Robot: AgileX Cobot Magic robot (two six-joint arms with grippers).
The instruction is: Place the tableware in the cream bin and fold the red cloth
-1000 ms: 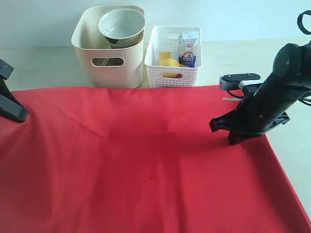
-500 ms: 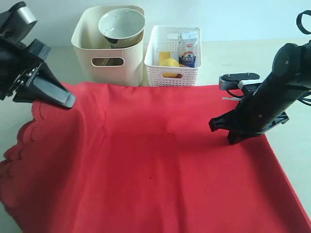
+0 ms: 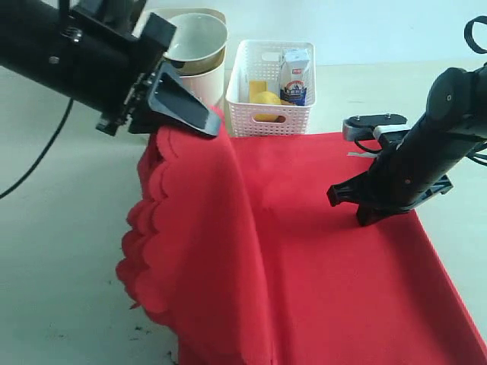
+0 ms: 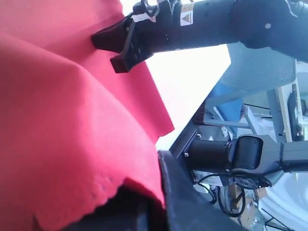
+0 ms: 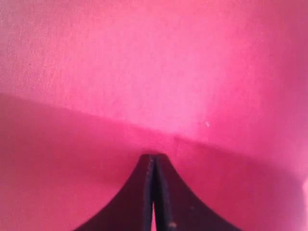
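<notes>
The left gripper (image 3: pixel 199 122) is pinching the scalloped edge of the red cloth (image 3: pixel 319 274) and carrying it farther right, now raised just before the cream bin (image 3: pixel 214 84). The right gripper (image 3: pixel 340 196), pressed together, is staying on the cloth.

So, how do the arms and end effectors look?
Both arms are black and tubular. The left end effector has tapered fingers with grey-blue faces; a thin black cable runs from its arm. The right end effector is black; its arm bears a warning label.
</notes>
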